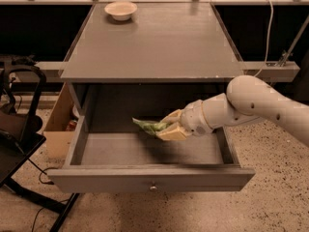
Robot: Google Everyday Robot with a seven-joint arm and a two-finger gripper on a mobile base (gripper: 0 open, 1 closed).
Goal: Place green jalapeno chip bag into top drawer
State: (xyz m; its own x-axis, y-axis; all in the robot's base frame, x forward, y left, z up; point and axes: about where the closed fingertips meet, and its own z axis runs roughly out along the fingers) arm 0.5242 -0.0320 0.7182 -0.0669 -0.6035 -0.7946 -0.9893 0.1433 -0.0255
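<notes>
The top drawer is pulled wide open below the grey tabletop, with its round knob at the front centre. My gripper reaches in from the right on the white arm and is opening around the green jalapeno chip bag. The bag is a little above the drawer floor, near the middle of the drawer, and sticks out to the left of the tan fingers. Part of the bag is hidden between the fingers.
A white bowl sits at the back left of the tabletop. A cardboard box stands on the floor left of the cabinet. A black chair frame is at the far left. A cable hangs at the back right.
</notes>
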